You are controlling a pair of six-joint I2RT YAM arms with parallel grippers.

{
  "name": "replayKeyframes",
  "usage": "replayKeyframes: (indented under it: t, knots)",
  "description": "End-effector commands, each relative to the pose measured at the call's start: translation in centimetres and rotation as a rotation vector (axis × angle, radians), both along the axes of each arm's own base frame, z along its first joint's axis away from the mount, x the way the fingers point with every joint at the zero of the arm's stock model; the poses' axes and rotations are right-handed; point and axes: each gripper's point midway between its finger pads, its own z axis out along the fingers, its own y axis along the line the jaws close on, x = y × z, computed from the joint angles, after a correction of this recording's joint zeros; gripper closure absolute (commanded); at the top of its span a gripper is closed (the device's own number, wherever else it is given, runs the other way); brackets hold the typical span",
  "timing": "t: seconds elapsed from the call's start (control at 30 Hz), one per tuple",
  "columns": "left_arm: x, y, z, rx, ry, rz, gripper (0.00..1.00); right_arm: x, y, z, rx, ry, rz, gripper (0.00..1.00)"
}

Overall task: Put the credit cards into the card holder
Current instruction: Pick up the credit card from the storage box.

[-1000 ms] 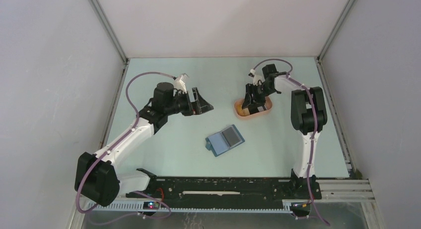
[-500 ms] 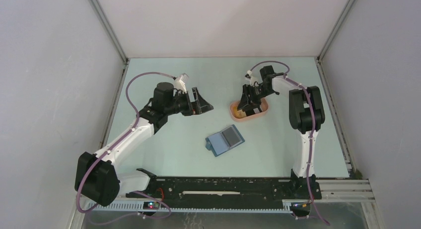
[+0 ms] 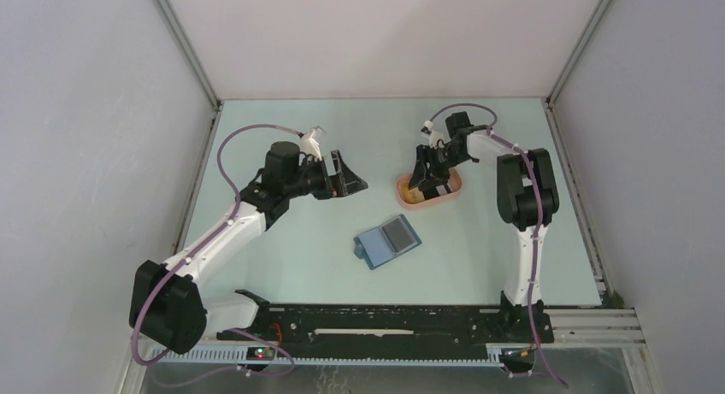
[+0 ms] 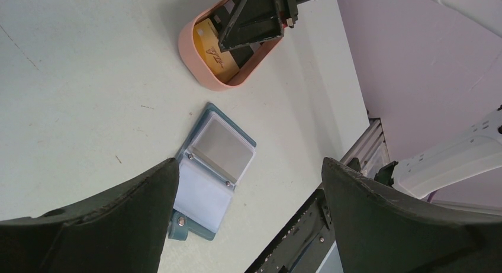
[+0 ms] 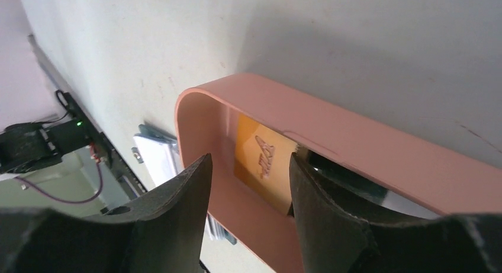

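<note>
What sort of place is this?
Likely a robotics test booth: left arm and right arm bolted to a table, plain white walls around, a pink tray and blue wallet as props.

A peach-pink oval tray sits on the pale green counter. White panels stand behind the tray and well off to either side of it. A black rail runs along the counter's near edge, well apart from the tray.
</note>
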Motion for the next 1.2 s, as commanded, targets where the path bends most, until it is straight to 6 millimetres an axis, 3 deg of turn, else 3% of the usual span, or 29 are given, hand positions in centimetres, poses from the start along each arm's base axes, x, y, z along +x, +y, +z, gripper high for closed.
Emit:
replayKeyframes:
  t: [0.0,0.27,0.67,1.17]
  knots:
    - [0.9,-0.5,3.2,-0.052,-0.074,-0.011,0.05,2.1,-1.9,1.3,-0.111,-0.136,-0.035,0.39]
    - [0.9,-0.5,3.4,-0.054,-0.077,-0.012,0.06,2.2,-2.5,0.4,-0.16,-0.14,-0.021,0.33]
    - [0.9,-0.5,3.5,-0.056,-0.081,-0.01,0.06,-0.3,1.5,0.1,0.04,0.019,0.056,0.32]
    - [0.9,-0.5,3.4,-0.056,-0.076,-0.012,0.05,-2.0,4.3,3.4,0.264,0.107,0.099,0.35]
